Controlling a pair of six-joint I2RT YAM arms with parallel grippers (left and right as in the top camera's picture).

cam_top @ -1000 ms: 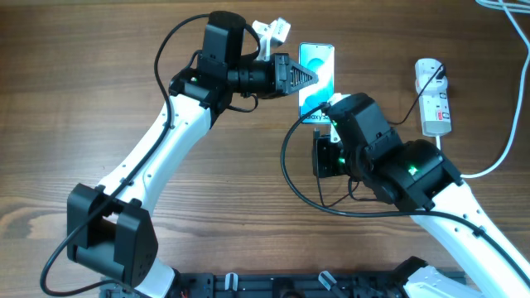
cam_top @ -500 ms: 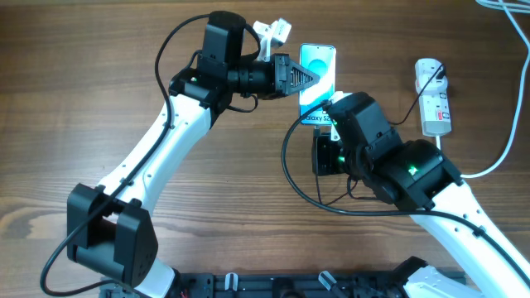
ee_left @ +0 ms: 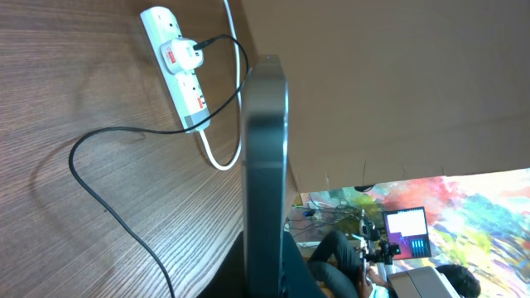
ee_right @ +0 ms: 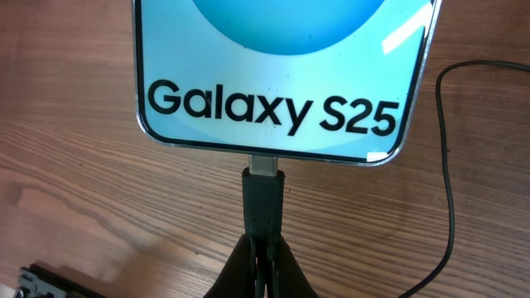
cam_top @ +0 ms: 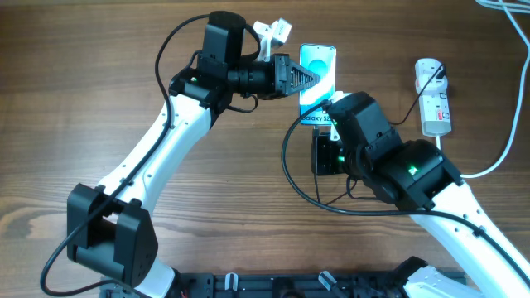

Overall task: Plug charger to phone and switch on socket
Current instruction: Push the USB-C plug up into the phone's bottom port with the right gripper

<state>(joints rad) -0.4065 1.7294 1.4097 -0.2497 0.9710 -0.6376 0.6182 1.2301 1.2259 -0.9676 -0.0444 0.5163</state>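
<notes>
Pinching the charger (ee_right: pixel 263 199) in the closed right end effector (ee_right: pixel 263 248), tip at the phone's (ee_right: pixel 281 74) bottom port along its long axis, clamping its side with the left end effector (cam_top: pixel 308 79), socket (cam_top: pixel 434 103) rightward on the desk (cam_top: pixel 99 66).

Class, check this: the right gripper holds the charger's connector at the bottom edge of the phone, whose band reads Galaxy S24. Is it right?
No. The band reads Galaxy S25, as the right wrist view shows. The right gripper does hold the charger's connector at the phone's bottom edge.

Robotics lab: wooden table (cam_top: pixel 74 91), background monitor (ee_left: pixel 405 234)
</notes>
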